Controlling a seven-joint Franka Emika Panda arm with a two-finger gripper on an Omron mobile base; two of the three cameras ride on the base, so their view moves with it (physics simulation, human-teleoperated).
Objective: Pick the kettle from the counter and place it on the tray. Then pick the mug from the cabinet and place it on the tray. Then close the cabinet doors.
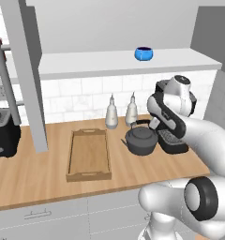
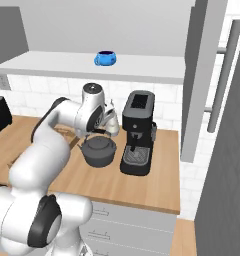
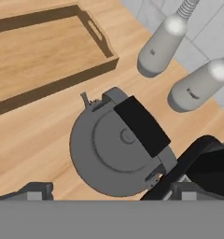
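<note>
Hand view lets us look straight down on the kettle (image 3: pixel 121 149), our jaws wide apart; left base view adds the blue mug (image 1: pixel 143 53) up on its shelf.

Both base views look down from behind onto the bench (image 1: pixel 34 173), sharing the kettle (image 1: pixel 141 139); hand view looks straight down, close above it.

White tile backsplash (image 1: pixel 86 96) (grey drawers (image 1: pixel 63 220) below).
</note>
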